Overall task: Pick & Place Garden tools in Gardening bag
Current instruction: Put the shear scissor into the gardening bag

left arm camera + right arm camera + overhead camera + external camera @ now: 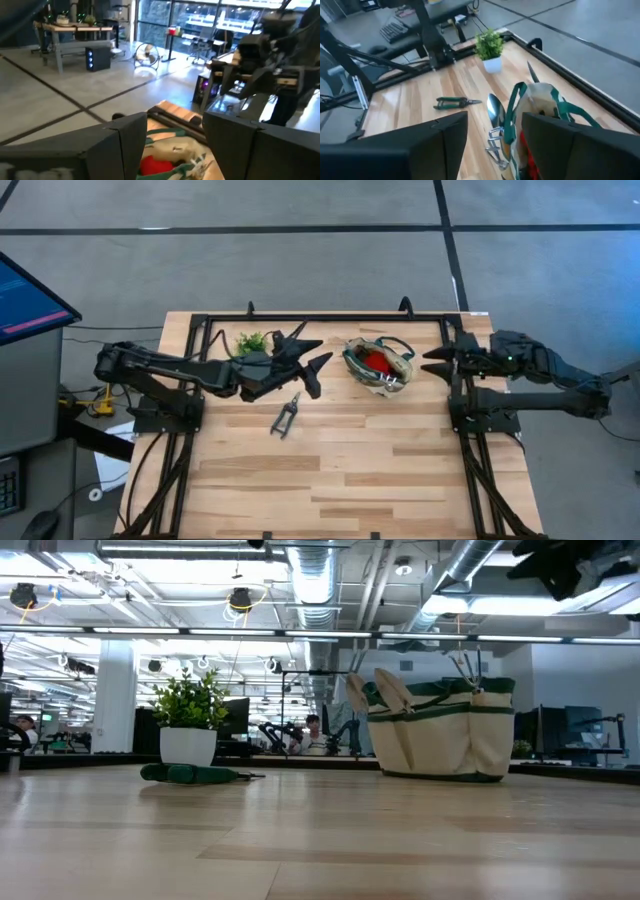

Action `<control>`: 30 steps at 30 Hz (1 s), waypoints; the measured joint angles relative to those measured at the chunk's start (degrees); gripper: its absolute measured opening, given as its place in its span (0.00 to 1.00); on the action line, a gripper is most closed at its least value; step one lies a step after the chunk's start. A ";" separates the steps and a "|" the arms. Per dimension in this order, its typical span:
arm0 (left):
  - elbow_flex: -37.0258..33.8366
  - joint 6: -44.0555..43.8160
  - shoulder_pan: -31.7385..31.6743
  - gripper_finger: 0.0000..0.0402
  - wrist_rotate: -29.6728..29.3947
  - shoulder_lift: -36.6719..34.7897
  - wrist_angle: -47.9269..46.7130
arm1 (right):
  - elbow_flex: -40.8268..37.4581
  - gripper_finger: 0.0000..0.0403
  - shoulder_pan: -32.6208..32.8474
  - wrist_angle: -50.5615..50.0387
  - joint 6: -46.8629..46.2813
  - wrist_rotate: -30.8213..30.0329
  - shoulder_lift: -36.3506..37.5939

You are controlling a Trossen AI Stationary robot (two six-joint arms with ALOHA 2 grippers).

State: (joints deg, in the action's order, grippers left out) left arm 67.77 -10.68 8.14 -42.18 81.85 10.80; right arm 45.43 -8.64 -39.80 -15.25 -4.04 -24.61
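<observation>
Between both open grippers stands the gardening bag (378, 366)

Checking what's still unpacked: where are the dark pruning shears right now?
In the high view, the dark pruning shears lie flat on the wooden table, left of centre, nearer than the small potted plant.

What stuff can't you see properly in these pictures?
- Deep inside the gardening bag: in the high view the bag is small, and only a red piece and some metal tools show.
- Pruning shears: the low view sees them edge-on, so their shape is unclear.
- Left gripper: the low view misses the fingertips, above its top edge.
- Potted plant: partly hidden by the left arm in the high view.
</observation>
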 joint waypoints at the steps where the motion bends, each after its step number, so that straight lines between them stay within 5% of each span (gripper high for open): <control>1: 0.00 0.17 0.31 0.45 0.01 -0.54 0.01 | 0.00 0.44 0.00 0.43 0.00 0.09 0.14; 13: 0.00 -0.07 1.62 0.45 0.36 -6.04 -0.16 | 0.04 0.41 0.00 20.45 -2.43 22.90 0.27; 30: -0.02 -4.81 1.10 0.45 0.69 -8.25 2.14 | 0.04 0.40 0.00 24.86 -2.40 23.57 0.25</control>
State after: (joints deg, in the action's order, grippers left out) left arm 67.75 -15.49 9.24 -41.50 73.60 12.93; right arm 45.47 -8.64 -14.94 -17.65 19.53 -24.36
